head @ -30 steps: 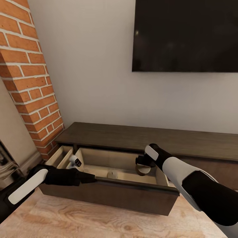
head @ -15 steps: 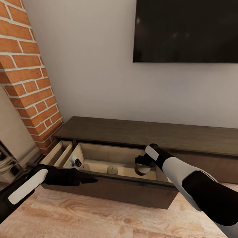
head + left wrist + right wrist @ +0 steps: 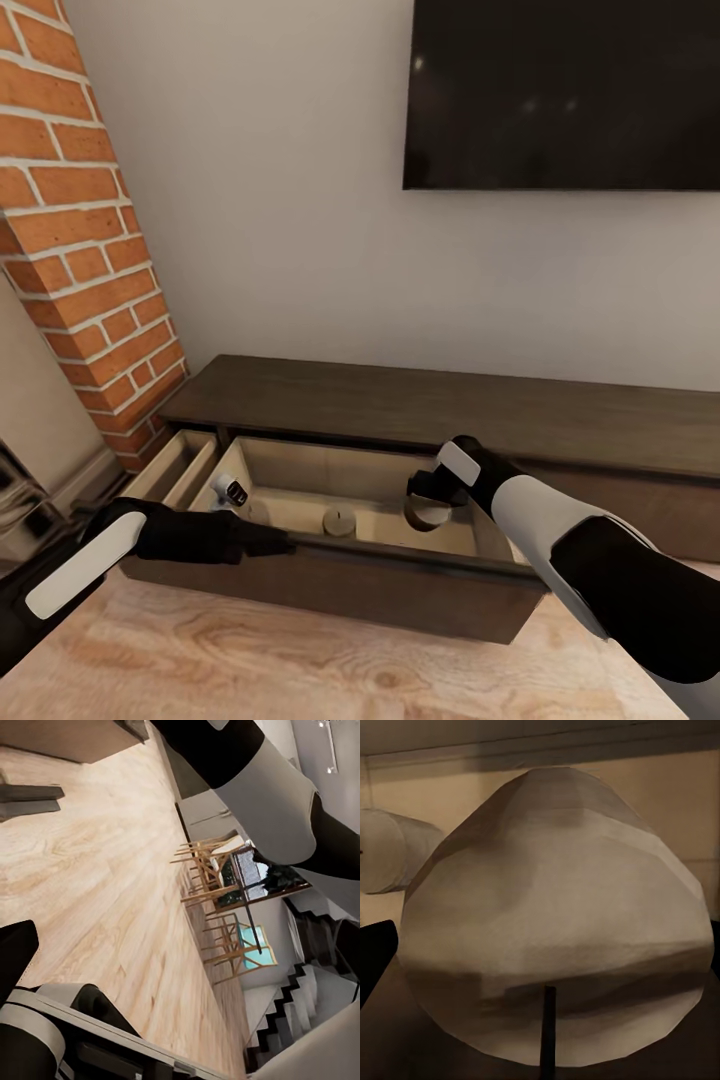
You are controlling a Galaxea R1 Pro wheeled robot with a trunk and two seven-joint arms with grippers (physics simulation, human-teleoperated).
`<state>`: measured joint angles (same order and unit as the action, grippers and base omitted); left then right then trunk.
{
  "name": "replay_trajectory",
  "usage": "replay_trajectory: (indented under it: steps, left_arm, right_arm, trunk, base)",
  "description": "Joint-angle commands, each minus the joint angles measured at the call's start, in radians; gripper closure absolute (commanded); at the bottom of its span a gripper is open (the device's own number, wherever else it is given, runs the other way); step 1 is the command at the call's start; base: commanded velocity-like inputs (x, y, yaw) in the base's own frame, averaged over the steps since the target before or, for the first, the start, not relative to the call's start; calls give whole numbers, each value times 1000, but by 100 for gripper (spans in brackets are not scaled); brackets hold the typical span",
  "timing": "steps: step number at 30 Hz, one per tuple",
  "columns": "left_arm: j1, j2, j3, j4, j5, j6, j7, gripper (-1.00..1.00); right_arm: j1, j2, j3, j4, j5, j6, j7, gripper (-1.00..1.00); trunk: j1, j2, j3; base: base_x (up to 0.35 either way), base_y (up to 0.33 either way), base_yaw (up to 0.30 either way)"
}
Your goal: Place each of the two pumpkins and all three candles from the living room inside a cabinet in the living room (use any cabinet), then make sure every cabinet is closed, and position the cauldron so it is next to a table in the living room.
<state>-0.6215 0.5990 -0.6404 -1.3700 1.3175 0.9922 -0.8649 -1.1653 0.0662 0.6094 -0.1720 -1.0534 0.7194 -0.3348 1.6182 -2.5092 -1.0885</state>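
My right gripper (image 3: 428, 497) hangs over the right end of the open drawer (image 3: 330, 574), wrist bent down into it, with a pale round candle (image 3: 428, 513) right at its tips. In the right wrist view that candle (image 3: 556, 919) sits close in front of the lens, wick (image 3: 547, 1024) pointing back toward me, so its axis lies along the gripper's own line. A dark fingertip (image 3: 375, 956) shows at each side of the candle; whether the fingers are clamped on the wax or merely flank it I cannot tell.

A second candle (image 3: 339, 521) stands upright on the drawer floor near the middle, well apart from the first; in the wrist view a pale rounded shape (image 3: 394, 859) lies behind the near one. A third small pale shape is by the left wall, too dim to name.

My left gripper (image 3: 272, 543) hangs in the air in front of the drawer, over the floor, fingers spread wide open, touching nothing. No pumpkins here.

My reading: the right arm is the one that matters now. The candle lies straight ahead of and below it, over the drawer floor, so the move is a release and a lift straight up, clear of the front lip. The left arm is the one placed to push the cabinet (image 3: 440, 410) drawer shut afterwards.
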Motion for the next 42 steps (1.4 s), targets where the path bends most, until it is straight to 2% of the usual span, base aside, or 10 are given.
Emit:
replay_trajectory:
  steps: [1,12,36,42]
  left_arm:
    - [-1,1,-3,0,3,3,-2,-100]
    - [-1,1,-2,0,3,3,-1,-100]
    - [-1,1,-2,0,3,3,-1,-100]
    - [-1,1,-1,-19,3,3,0,-100]
  right_arm:
    - [-1,0,6,-2,-13,2,-9,100]
    - [-1,0,6,-1,-13,2,-9,100]
    - [-1,3,10,1,-4,0,-12,100]
    - [-1,3,12,1,-4,-19,-12,100]
  trunk:
    - [0,0,-1]
    - [0,0,-1]
    - [11,-6,-94]
    - [12,-6,-98]
  base:
    - [267,0,0]
    - [59,0,0]
    - [0,0,0]
    - [0,0,0]
